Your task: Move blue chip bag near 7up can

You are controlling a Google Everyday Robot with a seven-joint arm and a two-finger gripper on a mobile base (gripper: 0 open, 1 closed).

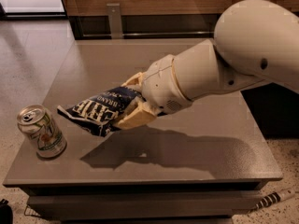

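Note:
The blue chip bag [100, 110] is crumpled dark blue foil with white lettering. My gripper [131, 101] is starting to open around its right end and holds it in the air above the left part of the grey table [201, 143]. The bag's shadow lies on the table below it. The 7up can [42, 131] stands upright near the table's front left corner, a short way left of and below the bag's free end. The bag and the can are apart.
My large white arm [243, 55] reaches in from the right across the table. A wooden wall and a metal post [114, 20] stand behind the table. A striped object [275, 198] lies on the floor at the lower right.

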